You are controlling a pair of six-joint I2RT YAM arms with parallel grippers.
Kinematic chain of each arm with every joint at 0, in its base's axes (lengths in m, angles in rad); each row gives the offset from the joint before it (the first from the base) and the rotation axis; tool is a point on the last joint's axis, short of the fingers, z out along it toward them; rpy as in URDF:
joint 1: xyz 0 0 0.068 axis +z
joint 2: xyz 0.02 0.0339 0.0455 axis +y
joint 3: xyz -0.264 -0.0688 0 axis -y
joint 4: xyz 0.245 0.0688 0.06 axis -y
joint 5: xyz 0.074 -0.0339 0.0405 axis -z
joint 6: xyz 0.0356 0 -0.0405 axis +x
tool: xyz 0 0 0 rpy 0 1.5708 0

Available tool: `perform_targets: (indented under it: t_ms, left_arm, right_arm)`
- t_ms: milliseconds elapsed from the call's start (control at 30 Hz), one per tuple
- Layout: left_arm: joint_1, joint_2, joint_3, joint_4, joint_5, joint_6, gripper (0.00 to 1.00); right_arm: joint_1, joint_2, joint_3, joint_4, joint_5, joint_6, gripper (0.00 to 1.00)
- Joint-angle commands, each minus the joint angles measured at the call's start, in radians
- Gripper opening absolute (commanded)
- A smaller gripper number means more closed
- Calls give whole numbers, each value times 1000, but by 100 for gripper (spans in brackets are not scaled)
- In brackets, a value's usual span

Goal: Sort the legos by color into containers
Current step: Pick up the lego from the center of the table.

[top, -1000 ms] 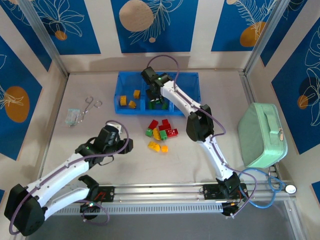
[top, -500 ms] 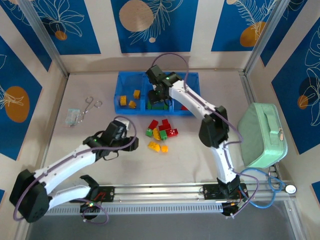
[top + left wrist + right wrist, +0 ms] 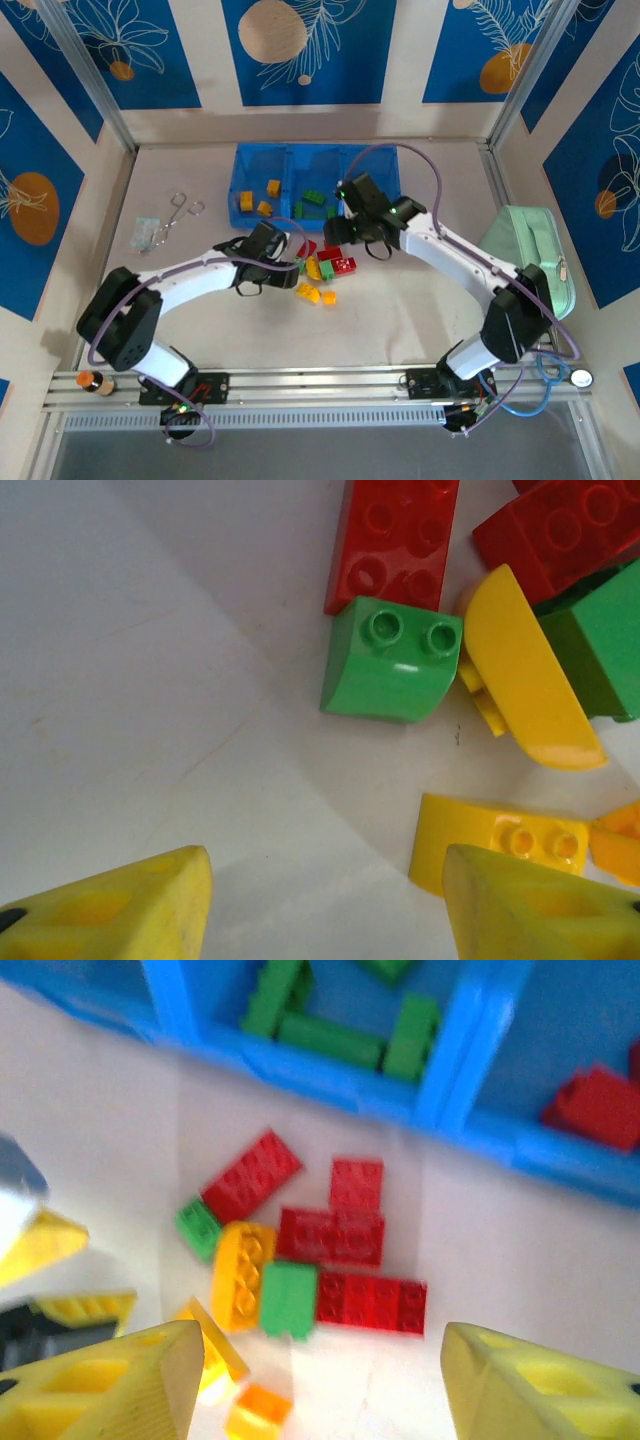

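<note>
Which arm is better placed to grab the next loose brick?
Likely left: the left claw, open, hangs low by the green brick and a yellow brick; the right claw, also open, sits farther off.

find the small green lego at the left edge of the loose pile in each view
top external: green lego at the loose pile's left edge.
left wrist: green lego upper middle, two studs showing.
right wrist: green lego left of centre, below the blue tray.
shared landmark: the red brick beside it.
</note>
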Motion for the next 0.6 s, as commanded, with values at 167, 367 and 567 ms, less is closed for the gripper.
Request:
perform_targets:
  t_ms: [167,367,567]
  left_arm:
    - [-7,148,124,21,34,80,63]
    - [-7,249,202,11,45,82,62]
    - [-8,311,252,-16,12,99,55]
  right_arm:
    - [-70,-223,-301,112,-61,86,65]
    - [-103,-323,-388,123,-83,107,65]
    - [-116,-372,-423,120,-86,112,65]
